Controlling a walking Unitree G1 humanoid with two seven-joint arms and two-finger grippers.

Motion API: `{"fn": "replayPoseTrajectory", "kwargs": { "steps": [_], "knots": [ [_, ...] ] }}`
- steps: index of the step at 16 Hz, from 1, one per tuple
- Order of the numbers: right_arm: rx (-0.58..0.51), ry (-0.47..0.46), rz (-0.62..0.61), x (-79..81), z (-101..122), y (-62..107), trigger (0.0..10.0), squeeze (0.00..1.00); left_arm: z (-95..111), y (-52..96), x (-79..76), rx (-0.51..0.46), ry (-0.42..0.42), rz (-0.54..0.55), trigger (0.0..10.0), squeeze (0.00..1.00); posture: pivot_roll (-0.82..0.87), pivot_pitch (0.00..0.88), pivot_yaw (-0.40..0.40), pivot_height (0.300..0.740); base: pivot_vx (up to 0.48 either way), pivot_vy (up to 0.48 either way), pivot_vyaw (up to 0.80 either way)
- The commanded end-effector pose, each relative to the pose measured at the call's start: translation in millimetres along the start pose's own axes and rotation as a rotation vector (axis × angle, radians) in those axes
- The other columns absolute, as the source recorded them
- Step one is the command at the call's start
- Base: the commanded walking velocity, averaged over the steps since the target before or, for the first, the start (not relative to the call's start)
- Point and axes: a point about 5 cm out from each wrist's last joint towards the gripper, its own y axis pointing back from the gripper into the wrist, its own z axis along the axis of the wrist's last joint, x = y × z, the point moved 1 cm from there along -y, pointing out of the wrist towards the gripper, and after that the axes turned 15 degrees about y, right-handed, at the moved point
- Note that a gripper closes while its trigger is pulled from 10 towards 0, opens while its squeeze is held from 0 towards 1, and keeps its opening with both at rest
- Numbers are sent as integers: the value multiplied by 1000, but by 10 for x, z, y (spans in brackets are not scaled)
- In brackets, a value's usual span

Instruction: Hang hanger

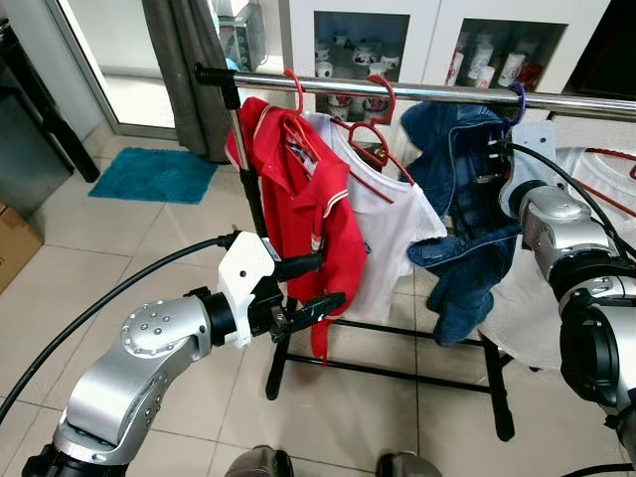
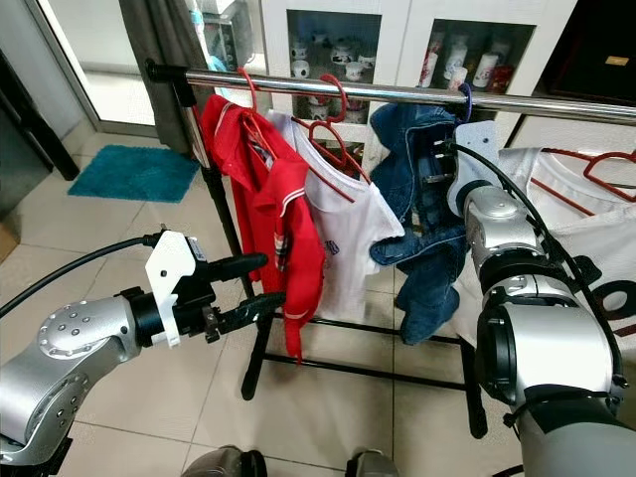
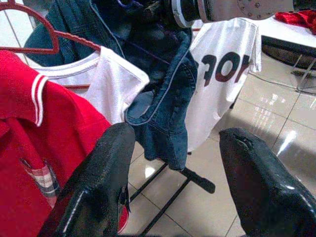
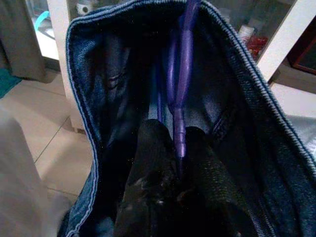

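Observation:
A purple hanger [image 4: 183, 74] carries a blue denim jacket [image 1: 462, 199]. Its hook [image 1: 517, 97] curls over the chrome rail [image 1: 417, 91] of the clothes rack. My right gripper [image 4: 178, 148] reaches into the jacket's collar and is shut on the hanger's neck. The right wrist sits just below the rail [image 2: 477, 169]. My left gripper [image 1: 331, 280] hangs open lower down, in front of a red polo shirt [image 1: 298, 209], holding nothing. Its black fingers [image 3: 98, 182] stand wide apart.
A white t-shirt [image 1: 383, 219] on a red hanger [image 1: 373, 139] hangs between the red shirt and the jacket. Another white shirt [image 1: 596, 169] hangs to the right. The rack's black base [image 1: 397, 373] stands on tiled floor. A teal mat [image 1: 154, 174] and a display cabinet [image 1: 358, 50] lie behind.

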Motion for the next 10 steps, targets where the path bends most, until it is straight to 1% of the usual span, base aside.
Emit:
{"fn": "replayPoseTrajectory", "kwargs": {
  "steps": [1,2,3,5,6,7,8,9,10],
  "knots": [
    [1,-8,3,-18,-16,7,10000,110,40,6,21,-14,-18,16,10000,0,30,109,50,740,0,0,0],
    [-16,-15,1,-42,1,10,10000,1000,49,-6,41,-25,-19,34,10000,0,26,102,51,740,0,0,0],
    [-62,-10,19,-65,59,17,10000,1000,54,-27,86,-42,-9,72,10000,0,21,93,54,740,0,0,0],
    [-126,-59,78,-80,145,27,10000,1000,43,-69,162,-55,6,125,10000,0,10,75,59,740,0,0,0],
    [-146,-59,101,-85,183,33,10000,1000,35,-89,184,-58,11,132,10000,0,4,64,63,740,0,0,0],
    [-157,-52,124,-78,204,38,10000,1000,23,-100,195,-58,12,137,10000,0,0,56,64,740,0,0,0],
    [-166,-14,147,-68,209,50,10000,1000,-5,-112,220,-60,14,163,10000,0,-9,37,66,740,0,0,0],
    [-193,3,179,-70,207,91,10000,1000,-47,-97,276,-64,30,236,10000,0,-12,24,63,740,0,0,0],
    [-219,19,187,-84,218,127,10000,1000,-54,-85,305,-82,51,267,10000,0,-22,13,60,740,0,0,0]
  ]
}}
